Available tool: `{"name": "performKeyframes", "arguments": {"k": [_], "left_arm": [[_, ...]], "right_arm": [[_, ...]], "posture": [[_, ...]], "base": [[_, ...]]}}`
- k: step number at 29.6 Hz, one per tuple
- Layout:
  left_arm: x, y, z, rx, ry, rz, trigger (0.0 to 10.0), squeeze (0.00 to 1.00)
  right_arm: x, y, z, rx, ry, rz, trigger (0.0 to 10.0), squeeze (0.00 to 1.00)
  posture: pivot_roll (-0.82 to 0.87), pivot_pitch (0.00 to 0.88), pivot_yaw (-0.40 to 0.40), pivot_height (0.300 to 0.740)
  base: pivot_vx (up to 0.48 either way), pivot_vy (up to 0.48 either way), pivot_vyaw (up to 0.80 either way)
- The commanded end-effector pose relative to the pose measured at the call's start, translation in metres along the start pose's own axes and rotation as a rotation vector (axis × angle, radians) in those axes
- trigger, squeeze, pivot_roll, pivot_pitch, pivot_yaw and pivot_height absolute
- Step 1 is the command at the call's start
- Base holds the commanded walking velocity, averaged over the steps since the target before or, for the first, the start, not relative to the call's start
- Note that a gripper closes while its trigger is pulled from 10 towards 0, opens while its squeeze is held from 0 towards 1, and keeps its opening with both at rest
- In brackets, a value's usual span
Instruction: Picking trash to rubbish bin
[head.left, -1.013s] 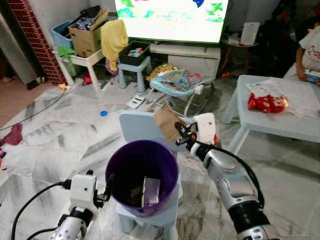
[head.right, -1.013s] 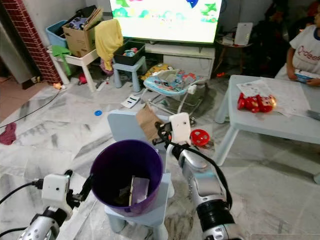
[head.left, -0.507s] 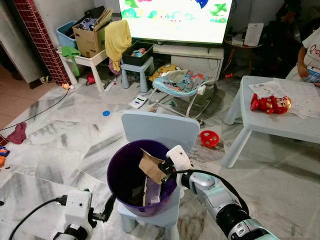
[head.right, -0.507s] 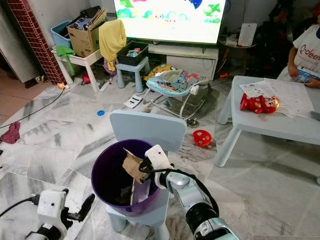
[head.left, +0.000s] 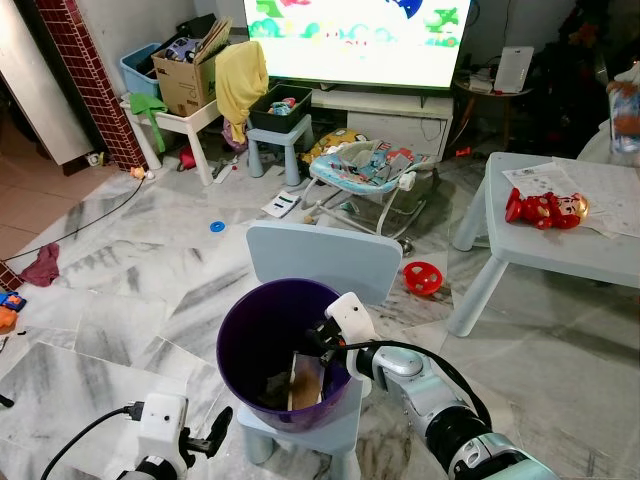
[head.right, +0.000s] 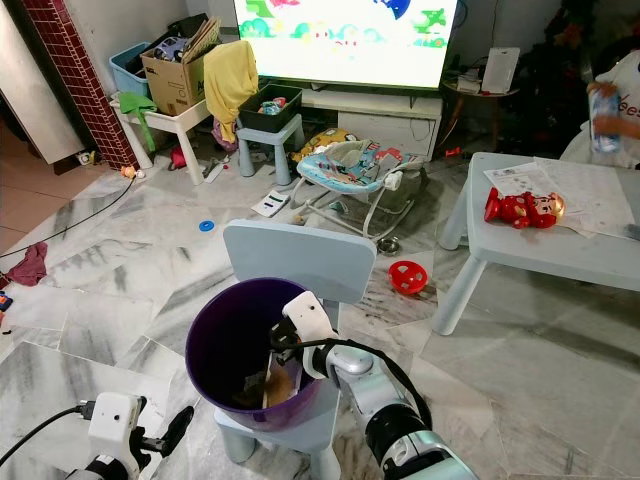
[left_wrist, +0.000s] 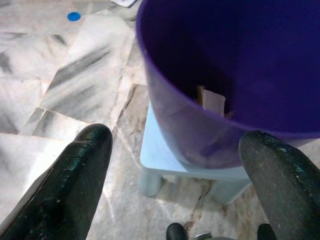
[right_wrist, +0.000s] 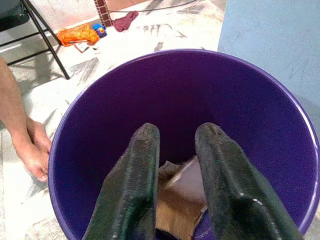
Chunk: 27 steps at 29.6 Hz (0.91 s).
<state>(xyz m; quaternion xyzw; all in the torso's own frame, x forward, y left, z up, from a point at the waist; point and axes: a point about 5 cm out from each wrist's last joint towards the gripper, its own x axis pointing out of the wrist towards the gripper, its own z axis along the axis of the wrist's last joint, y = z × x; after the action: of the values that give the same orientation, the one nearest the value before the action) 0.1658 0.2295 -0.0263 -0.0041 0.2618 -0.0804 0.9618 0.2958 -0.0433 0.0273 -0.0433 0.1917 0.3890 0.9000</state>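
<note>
A purple rubbish bin (head.left: 236, 322) stands on the seat of a small light-blue chair (head.left: 320, 256) straight in front of me. My right gripper (head.left: 316, 336) reaches over the bin's right rim and points down into it. In the right wrist view its fingers (right_wrist: 136, 180) are open, with nothing between them. Below them a brown piece of cardboard (right_wrist: 174, 212) lies on other scraps at the bottom of the bin (right_wrist: 95, 100). My left gripper (head.left: 221, 427) hangs low to the left of the chair, open (left_wrist: 175, 137) and facing the bin's outer wall (left_wrist: 190, 135).
A light-blue table (head.left: 560, 235) with a red toy (head.left: 545, 207) stands to the right, a person (head.right: 612, 95) behind it. A baby bouncer (head.left: 360, 165), a red ring (head.left: 425, 277) and clutter lie beyond the chair. A person's bare limb (right_wrist: 27, 142) is beside the bin.
My right gripper came down from beside the chair back into the bin with the brown cardboard and let it go. The left gripper sank away from the bin's side.
</note>
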Motion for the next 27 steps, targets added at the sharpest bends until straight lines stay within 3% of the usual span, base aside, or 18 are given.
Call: {"name": "performKeyframes", "arguments": {"k": [1,4,7,8,9,10,11,12,14,15,16,18,19,21,22,26,27], "left_arm": [[0.001,0.007,-0.003,0.015,0.000,0.010,10.0,1.00],[0.008,0.010,-0.002,0.041,-0.027,0.030,10.0,1.00],[0.020,0.021,0.034,0.177,-0.206,0.154,10.0,0.95],[0.023,0.024,0.059,0.200,-0.317,0.193,10.0,0.90],[0.023,0.024,0.059,0.200,-0.317,0.193,10.0,0.90],[0.024,0.024,0.073,0.202,-0.379,0.195,10.0,0.87],[0.024,0.017,0.081,0.210,-0.427,0.183,10.0,0.76],[0.025,0.010,0.086,0.216,-0.468,0.173,10.0,0.75],[0.030,-0.004,0.089,0.213,-0.519,0.147,10.0,0.76],[0.033,-0.009,0.090,0.202,-0.535,0.132,10.0,0.80],[0.036,-0.013,0.091,0.197,-0.548,0.125,10.0,0.91],[0.038,-0.016,0.091,0.195,-0.556,0.121,10.0,0.94],[0.040,-0.021,0.090,0.196,-0.564,0.117,10.0,1.00],[0.036,-0.037,0.123,0.207,-0.664,0.093,10.0,1.00],[0.036,-0.037,0.123,0.207,-0.664,0.093,10.0,1.00],[0.031,-0.048,0.197,0.193,-0.783,0.090,10.0,1.00],[0.031,-0.048,0.197,0.193,-0.783,0.090,10.0,1.00]], "right_arm": [[0.001,-0.005,0.014,-0.001,-0.073,-0.037,10.0,1.00],[-0.001,-0.013,0.024,0.002,-0.140,-0.075,10.0,1.00],[-0.012,-0.029,0.039,0.008,-0.242,-0.142,10.0,1.00],[-0.019,-0.036,0.043,0.003,-0.272,-0.167,10.0,1.00],[-0.019,-0.036,0.043,0.003,-0.272,-0.167,10.0,1.00],[-0.023,-0.040,0.044,0.002,-0.285,-0.181,10.0,1.00],[-0.028,-0.043,0.044,0.001,-0.295,-0.192,10.0,1.00],[-0.032,-0.046,0.045,0.000,-0.306,-0.201,10.0,1.00],[-0.040,-0.050,0.044,-0.008,-0.322,-0.217,10.0,1.00],[-0.044,-0.052,0.044,-0.017,-0.327,-0.226,10.0,1.00],[-0.048,-0.054,0.043,-0.021,-0.332,-0.237,10.0,1.00],[-0.052,-0.055,0.043,-0.020,-0.337,-0.247,10.0,1.00],[-0.057,-0.056,0.044,-0.015,-0.346,-0.259,10.0,1.00],[-0.069,-0.058,0.047,-0.017,-0.380,-0.299,10.0,1.00],[-0.069,-0.058,0.047,-0.017,-0.380,-0.299,10.0,1.00],[-0.099,-0.059,0.063,-0.024,-0.485,-0.414,10.0,1.00],[-0.099,-0.059,0.063,-0.024,-0.485,-0.414,10.0,1.00]], "posture": [[0.16,0.000,0.033,0.740],[0.15,0.000,0.031,0.740],[0.14,0.000,0.031,0.740],[0.13,0.000,0.031,0.740],[0.13,0.000,0.031,0.740],[0.13,0.000,0.031,0.740],[0.12,0.000,0.033,0.740],[0.11,0.000,0.035,0.740],[0.10,0.000,0.038,0.740],[0.09,0.000,0.039,0.740],[0.09,0.000,0.040,0.740],[0.08,0.000,0.042,0.740],[0.08,0.000,0.043,0.740],[0.07,0.000,0.044,0.740],[0.07,0.000,0.044,0.740],[0.02,0.000,0.047,0.740],[0.02,0.000,0.047,0.740]], "base": [[0.000,0.000,0.00],[0.000,0.000,0.00],[0.000,0.000,0.00],[0.000,0.000,0.00],[0.000,0.000,0.00],[0.000,0.000,0.00],[0.000,0.000,0.00],[0.000,0.000,0.00],[0.000,0.000,0.00],[0.000,0.000,0.00],[0.000,0.000,0.00],[0.000,0.000,0.00],[0.000,0.000,0.00],[0.000,0.000,0.00],[0.000,0.000,0.00],[0.000,0.000,0.00],[0.000,0.000,0.00]]}}
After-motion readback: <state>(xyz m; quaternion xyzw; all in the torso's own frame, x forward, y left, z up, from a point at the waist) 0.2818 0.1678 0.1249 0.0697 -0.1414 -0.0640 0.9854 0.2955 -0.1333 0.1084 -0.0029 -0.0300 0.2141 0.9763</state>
